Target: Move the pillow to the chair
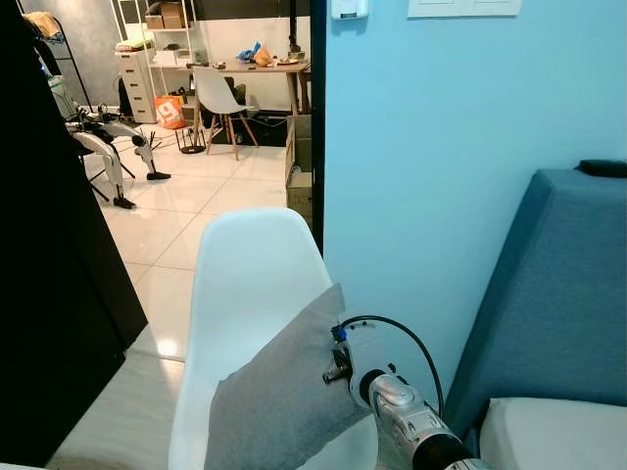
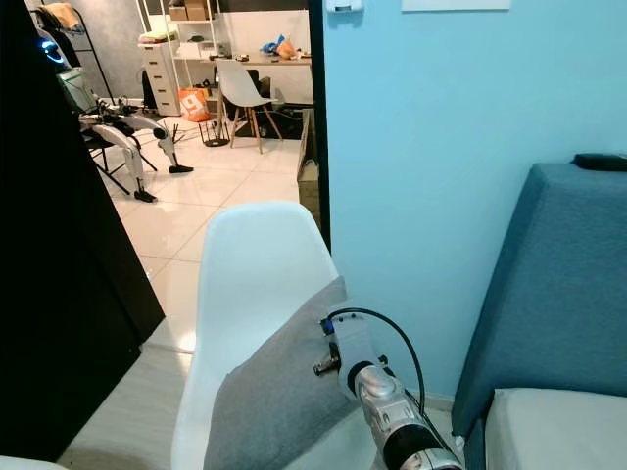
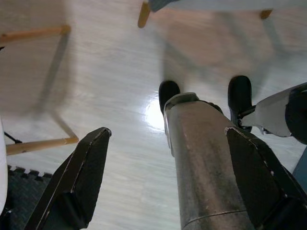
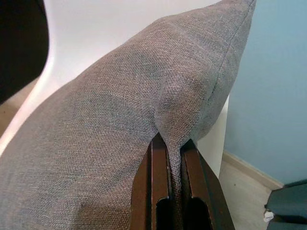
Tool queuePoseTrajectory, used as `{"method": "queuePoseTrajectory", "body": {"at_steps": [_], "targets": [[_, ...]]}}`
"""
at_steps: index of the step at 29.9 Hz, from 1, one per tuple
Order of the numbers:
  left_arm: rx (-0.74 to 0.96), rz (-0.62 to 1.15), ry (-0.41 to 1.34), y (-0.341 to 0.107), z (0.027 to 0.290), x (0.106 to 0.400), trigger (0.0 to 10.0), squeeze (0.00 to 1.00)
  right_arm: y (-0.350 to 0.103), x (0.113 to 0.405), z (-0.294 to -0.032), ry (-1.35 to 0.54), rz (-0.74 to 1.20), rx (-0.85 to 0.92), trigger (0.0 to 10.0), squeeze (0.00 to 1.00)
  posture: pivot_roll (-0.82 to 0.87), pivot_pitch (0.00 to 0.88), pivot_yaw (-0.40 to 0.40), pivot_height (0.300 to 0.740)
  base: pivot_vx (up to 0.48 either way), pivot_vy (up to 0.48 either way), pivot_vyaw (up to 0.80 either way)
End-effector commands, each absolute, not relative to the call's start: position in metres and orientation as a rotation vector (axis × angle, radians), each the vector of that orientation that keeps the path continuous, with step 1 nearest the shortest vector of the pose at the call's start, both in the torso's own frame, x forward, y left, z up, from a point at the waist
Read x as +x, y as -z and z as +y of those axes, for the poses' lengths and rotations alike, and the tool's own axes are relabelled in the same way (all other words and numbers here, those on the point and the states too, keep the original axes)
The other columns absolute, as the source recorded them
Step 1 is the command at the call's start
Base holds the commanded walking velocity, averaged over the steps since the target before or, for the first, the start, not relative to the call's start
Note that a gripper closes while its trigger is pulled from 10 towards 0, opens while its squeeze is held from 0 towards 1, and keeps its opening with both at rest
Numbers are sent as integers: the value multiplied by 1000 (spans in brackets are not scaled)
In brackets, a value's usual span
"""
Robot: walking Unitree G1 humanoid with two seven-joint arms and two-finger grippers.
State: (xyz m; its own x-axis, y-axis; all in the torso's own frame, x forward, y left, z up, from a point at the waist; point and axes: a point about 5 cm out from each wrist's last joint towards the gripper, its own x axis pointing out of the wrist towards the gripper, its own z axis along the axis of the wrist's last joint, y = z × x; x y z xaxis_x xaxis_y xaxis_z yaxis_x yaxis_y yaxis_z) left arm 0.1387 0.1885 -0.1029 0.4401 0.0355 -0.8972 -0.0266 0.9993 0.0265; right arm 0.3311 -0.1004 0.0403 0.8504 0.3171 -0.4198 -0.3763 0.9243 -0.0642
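A grey fabric pillow [image 1: 279, 392] leans against the back of the white shell chair [image 1: 250, 264] right before me, its top corner pointing up. My right arm reaches in from the lower right. In the right wrist view my right gripper [image 4: 174, 158] is shut on a pinched fold of the pillow [image 4: 120, 120], with the chair's white back [image 4: 110, 24] behind it. My left gripper [image 3: 168, 182] hangs open over the pale floor, beside my silver leg [image 3: 201, 163].
A light blue wall [image 1: 441, 147] stands just right of the chair. A blue sofa [image 1: 558, 294] with a white cushion [image 1: 554, 431] fills the lower right. A black panel [image 1: 49, 245] rises at left. Beyond lie a tiled room, a second white chair [image 1: 220, 98], desk and shelves.
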Motion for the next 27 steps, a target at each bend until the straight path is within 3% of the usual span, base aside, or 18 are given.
{"method": "queuePoseTrajectory", "body": {"at_steps": [1, 11, 27], "targets": [[26, 1118, -40, 103, 193, 138, 10000, 0, -47, 335, -93, -386, 381, -157, 10000, 0, -80, 22, 17, 740, 285, 0, 0], [27, 1115, -34, 102, 192, 139, 10000, 0, -37, 330, -95, -401, 441, -190, 10000, 0, -81, 16, 11, 740, 295, 0, 0], [16, 1119, -43, 103, 191, 138, 10000, 0, -8, 312, -114, -320, 647, -232, 10000, 0, -82, 22, 18, 720, 0, 0, 0]]}}
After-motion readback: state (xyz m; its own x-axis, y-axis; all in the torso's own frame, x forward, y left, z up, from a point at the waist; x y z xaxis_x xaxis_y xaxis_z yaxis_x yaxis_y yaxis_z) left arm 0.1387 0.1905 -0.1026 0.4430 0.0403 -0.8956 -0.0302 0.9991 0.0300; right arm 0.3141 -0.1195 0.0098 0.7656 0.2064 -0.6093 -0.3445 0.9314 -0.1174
